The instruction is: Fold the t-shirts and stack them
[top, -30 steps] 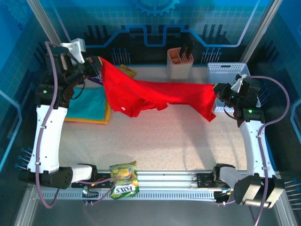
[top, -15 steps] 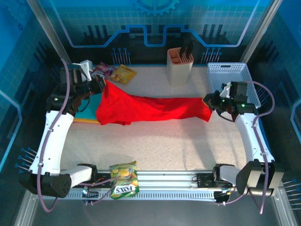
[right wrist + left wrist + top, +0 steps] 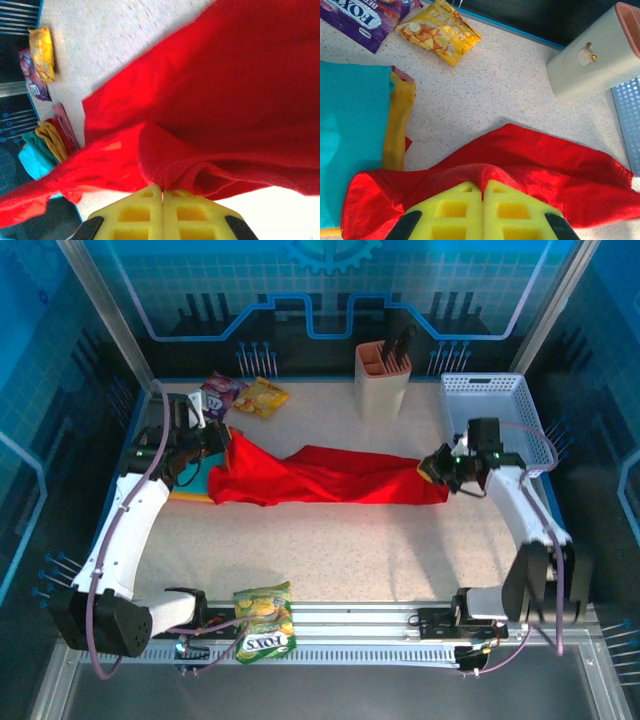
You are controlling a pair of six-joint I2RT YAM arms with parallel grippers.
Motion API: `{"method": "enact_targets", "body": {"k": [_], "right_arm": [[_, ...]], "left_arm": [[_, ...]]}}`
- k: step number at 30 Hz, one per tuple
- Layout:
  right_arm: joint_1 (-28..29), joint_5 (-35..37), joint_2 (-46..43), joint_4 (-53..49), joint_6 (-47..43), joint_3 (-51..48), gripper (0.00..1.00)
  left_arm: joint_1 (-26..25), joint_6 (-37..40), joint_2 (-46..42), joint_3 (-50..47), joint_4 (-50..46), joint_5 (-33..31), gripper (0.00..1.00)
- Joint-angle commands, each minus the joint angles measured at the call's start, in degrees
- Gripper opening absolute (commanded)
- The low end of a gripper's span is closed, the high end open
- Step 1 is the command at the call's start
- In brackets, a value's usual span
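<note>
From above, the red t-shirt [image 3: 330, 475] stretches in a long crumpled band across the middle of the table [image 3: 350, 540], running from nine o'clock to three o'clock. The left gripper [image 3: 215, 440] is at the band's nine o'clock end and the right gripper [image 3: 437, 466] at its three o'clock end, each raised above the table. Under the left arm, at the table's nine o'clock edge, a sliver of the teal t-shirt [image 3: 192, 480] shows on top of the orange-yellow t-shirt [image 3: 185, 497]. A purple snack packet [image 3: 222, 392] and a yellow snack packet [image 3: 262, 397] lie at eleven o'clock. A knife block [image 3: 383, 375] stands at twelve o'clock, a basket [image 3: 500, 405] sits at two o'clock, and a green snack packet [image 3: 263, 620] lies on the near rail at seven o'clock.

In the left wrist view, the left gripper [image 3: 482, 187] has its yellow pads pressed together on a rolled edge of the red t-shirt [image 3: 545, 170]. The folded teal t-shirt [image 3: 350, 125] sits at nine o'clock, with the orange-yellow t-shirt [image 3: 400, 120] showing along its edge. The red cloth overlaps their near corner.

In the right wrist view, the right gripper [image 3: 162, 189] is clamped on a bunched fold of the red t-shirt [image 3: 225, 90]. This may be a hem, though the cloth is too close and blurred to say. The rest of the shirt spreads away towards twelve and three o'clock. The teal t-shirt [image 3: 30, 155] and the orange-yellow t-shirt [image 3: 50, 140] are at eight o'clock.
</note>
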Motion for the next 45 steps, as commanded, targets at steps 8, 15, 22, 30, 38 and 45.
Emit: {"method": "enact_targets", "body": {"k": [8, 15, 22, 30, 38, 45], "right_arm": [[0.66, 2.29, 15.58, 3.36, -10.70, 8.26, 0.84], [1.08, 11.54, 4.75, 2.33, -15.90, -0.17, 0.74], [1.63, 12.90, 4.53, 3.71, -17.56, -6.46, 0.57], [4.07, 13.93, 8.88, 6.71, -16.98, -7.29, 0.42], [4.26, 17.75, 11.14, 6.06, -17.53, -7.58, 0.40], [4.80, 16.15, 12.52, 7.17, -17.40, -7.63, 0.37]], "left_arm": [[-0.81, -0.37, 0.24, -1.99, 1.94, -0.07, 0.00], [-2.11, -0.97, 0.79, -2.63, 2.77, 0.63, 0.00], [-3.43, -1.37, 1.43, -2.52, 3.17, 1.16, 0.00], [-3.63, -0.98, 1.19, -2.28, 2.62, 1.09, 0.00], [-3.80, -1.02, 0.56, -2.70, 2.38, 0.99, 0.00], [-3.98, -1.25, 0.44, -3.30, 2.71, 1.03, 0.00]]}}
